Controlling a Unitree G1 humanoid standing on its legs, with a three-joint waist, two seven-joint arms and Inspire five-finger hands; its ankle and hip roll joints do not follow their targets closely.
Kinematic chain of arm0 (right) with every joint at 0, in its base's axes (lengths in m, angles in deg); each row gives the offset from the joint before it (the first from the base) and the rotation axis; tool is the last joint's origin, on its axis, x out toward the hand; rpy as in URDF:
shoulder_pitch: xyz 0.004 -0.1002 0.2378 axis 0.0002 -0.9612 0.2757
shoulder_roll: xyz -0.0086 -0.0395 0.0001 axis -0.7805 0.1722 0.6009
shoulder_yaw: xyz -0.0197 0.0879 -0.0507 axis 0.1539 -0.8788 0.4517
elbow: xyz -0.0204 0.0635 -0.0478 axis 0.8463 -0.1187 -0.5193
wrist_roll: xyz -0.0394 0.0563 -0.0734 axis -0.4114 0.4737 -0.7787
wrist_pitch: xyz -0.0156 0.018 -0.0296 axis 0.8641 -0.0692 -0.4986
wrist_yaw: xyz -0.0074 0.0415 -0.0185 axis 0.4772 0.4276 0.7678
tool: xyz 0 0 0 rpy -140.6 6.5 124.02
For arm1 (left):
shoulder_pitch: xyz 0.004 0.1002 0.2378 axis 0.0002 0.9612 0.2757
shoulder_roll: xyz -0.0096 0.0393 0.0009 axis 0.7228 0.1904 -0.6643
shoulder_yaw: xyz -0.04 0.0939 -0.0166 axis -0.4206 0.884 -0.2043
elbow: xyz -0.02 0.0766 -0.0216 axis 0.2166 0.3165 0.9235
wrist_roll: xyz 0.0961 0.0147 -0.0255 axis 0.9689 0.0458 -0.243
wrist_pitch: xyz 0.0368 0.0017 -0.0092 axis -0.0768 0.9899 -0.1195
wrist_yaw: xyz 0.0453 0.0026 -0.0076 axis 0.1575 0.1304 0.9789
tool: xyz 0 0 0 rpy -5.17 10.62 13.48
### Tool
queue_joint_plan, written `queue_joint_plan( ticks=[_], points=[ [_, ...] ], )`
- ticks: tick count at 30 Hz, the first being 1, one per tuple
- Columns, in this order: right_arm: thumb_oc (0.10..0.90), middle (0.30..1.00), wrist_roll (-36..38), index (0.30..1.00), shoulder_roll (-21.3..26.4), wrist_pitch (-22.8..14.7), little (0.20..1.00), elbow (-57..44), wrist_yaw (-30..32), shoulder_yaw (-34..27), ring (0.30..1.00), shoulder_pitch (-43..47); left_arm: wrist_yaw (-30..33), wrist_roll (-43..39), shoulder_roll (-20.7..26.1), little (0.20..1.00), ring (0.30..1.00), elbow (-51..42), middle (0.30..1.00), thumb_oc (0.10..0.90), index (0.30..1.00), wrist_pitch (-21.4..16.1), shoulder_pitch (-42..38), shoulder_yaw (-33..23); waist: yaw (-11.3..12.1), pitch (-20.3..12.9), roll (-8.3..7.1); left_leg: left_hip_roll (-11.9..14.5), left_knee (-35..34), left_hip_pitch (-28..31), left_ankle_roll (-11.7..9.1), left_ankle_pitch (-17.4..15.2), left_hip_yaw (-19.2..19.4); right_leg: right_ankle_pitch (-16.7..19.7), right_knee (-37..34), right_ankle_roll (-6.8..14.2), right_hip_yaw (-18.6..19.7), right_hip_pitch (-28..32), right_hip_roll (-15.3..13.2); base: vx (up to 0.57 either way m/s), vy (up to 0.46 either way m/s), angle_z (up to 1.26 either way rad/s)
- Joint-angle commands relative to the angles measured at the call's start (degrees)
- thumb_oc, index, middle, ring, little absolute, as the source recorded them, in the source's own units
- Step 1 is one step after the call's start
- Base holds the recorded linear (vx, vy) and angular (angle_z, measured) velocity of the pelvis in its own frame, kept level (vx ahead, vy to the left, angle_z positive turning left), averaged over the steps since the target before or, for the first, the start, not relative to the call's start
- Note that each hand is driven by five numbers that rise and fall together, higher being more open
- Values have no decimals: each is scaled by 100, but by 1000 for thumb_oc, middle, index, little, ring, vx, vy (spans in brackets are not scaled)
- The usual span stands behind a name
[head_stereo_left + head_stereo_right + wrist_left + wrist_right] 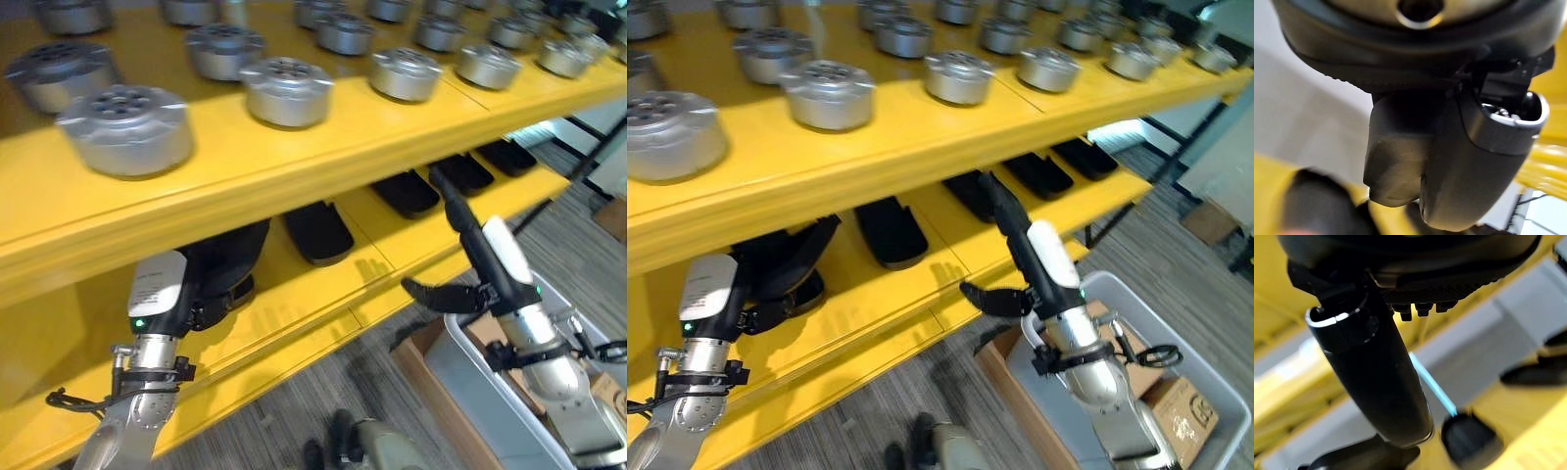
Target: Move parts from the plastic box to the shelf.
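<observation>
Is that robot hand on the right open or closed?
Open: the right robot hand has straight fingers and a spread thumb, over the lower shelf.

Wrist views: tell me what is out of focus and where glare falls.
Left wrist view: dark left hand fairly crisp, yellow shelf behind it blurred. Right wrist view: dark right hand sharp, black oval parts soft. Left eye view: highlights glare on round silver metal parts.

Both arms are silver-grey metal tubes ending in ribbed black collars at the wrists. The left hand (211, 284) is dark, with a white cover bearing small print and a green light at its base. The right hand (1019, 259) is dark too, with a rounded white cover and a green light.
</observation>
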Motion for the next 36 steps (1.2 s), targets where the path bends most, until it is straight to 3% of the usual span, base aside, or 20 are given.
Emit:
queue_joint_plan(
  ticks=[1,7,8,9,10,12,13,14,15,18,19,20,21,23,29,36],
  points=[
    [900,1000,297,1000,116,-378,1000,-259,173,-661,1000,873,363,-143,272,300,300,-1163,300,400,300,-272,-462,-505,270,-390,316,0,-1669,906,-433,692,-326,298,-1378,373,-279,1462,-48,63,-82,28],
    [900,1000,418,1000,147,-376,1000,-305,164,-633,1000,883,336,-236,81,300,300,-1209,300,400,300,-279,-228,-580,376,-478,303,80,-1552,851,-552,675,-377,383,-1894,345,-357,1831,-82,44,-110,20],
    [900,1000,438,1000,201,-383,1000,-299,197,-638,1000,915,329,-266,70,300,300,-1195,300,400,300,-267,-233,-583,376,-402,290,100,-1207,626,-625,602,-399,418,-2033,326,-428,1883,-142,-219,-125,-9],
    [900,1000,444,1000,342,-402,1000,-362,325,-782,1000,999,285,-442,161,300,300,-1211,300,400,300,-335,-488,-502,238,-159,239,569,-378,265,-842,336,-28,425,-1885,257,-600,1774,-396,-219,-127,0],
    [900,1000,442,1000,342,-401,1000,-361,327,-781,1000,1005,283,-446,164,300,300,-1209,300,400,300,-335,-494,-504,240,-154,246,586,-330,243,-850,307,-30,416,-1872,252,-599,1767,-386,-210,-47,51],
    [900,1000,465,1000,341,-390,1000,-334,399,-774,1000,1043,334,-550,172,300,300,-1242,300,400,300,-373,-542,-535,202,-153,208,1159,-243,354,-945,374,74,360,-1778,209,-629,1689,-488,-45,15,102],
    [900,1000,499,1000,345,-391,1000,-319,405,-776,1000,1026,354,-576,173,300,300,-1248,300,400,300,-390,-548,-544,183,-186,228,1421,-323,447,-995,578,84,302,-1723,190,-662,1657,-505,-24,15,49],
    [900,1000,500,1000,346,-392,1000,-319,405,-775,1000,1026,354,-576,172,300,300,-1249,300,400,300,-390,-547,-544,183,-186,228,1421,-332,451,-997,583,84,300,-1721,189,-663,1656,-504,-29,111,3],
    [900,1000,524,1000,394,-397,1000,-276,460,-777,1000,1005,392,-669,169,300,300,-1275,300,400,300,-392,-615,-496,119,-254,327,2058,-572,593,-1155,1273,169,165,-1507,202,-792,1543,-590,-1,173,10],
    [900,1000,521,1000,499,-388,1000,-182,621,-784,1000,1011,442,-734,229,300,300,-1317,300,400,300,-391,-670,-423,56,-283,555,2622,-1164,663,-1407,2133,-25,-51,-902,275,-840,1233,-808,-43,259,32],
    [900,1000,512,1000,541,-398,1000,-154,696,-804,1000,1022,459,-730,241,300,300,-1322,300,400,300,-383,-687,-413,32,-266,623,2666,-1453,652,-1470,2403,30,-90,-525,252,-955,1019,-919,-94,181,36],
    [900,1000,511,1000,544,-400,1000,-151,698,-802,1000,1025,459,-729,238,300,300,-1321,300,400,300,-382,-689,-412,27,-278,620,2655,-1488,650,-1471,2431,30,-110,-486,250,-955,987,-934,-40,245,50],
    [900,1000,436,1000,566,-393,1000,-144,779,-847,1000,995,491,-684,258,300,300,-1338,300,400,300,-383,-689,-417,-9,-279,726,2635,-1652,763,-1593,2194,118,-201,-104,367,-908,879,-1097,-18,268,39],
    [900,1000,341,1000,524,-375,1000,-114,812,-770,1000,1036,515,-634,283,300,300,-1331,300,400,300,-373,-644,-410,78,-283,791,2520,-1657,790,-1540,1909,108,-119,62,349,-874,784,-1189,-19,281,22],
    [900,1000,207,1000,254,-308,1000,-142,765,-732,1000,910,506,-693,279,300,300,-1356,300,400,300,-392,-615,-352,159,-254,648,2073,-1180,796,-1339,994,179,79,-146,635,-770,1162,-1604,54,213,5],
    [900,1000,115,1000,49,-217,1000,-78,729,-761,1000,819,492,-697,376,300,300,-1333,300,400,300,-373,-680,-315,190,-301,454,1788,-953,906,-1225,643,147,237,-473,820,-823,1593,-1815,52,131,2]
  ],
)
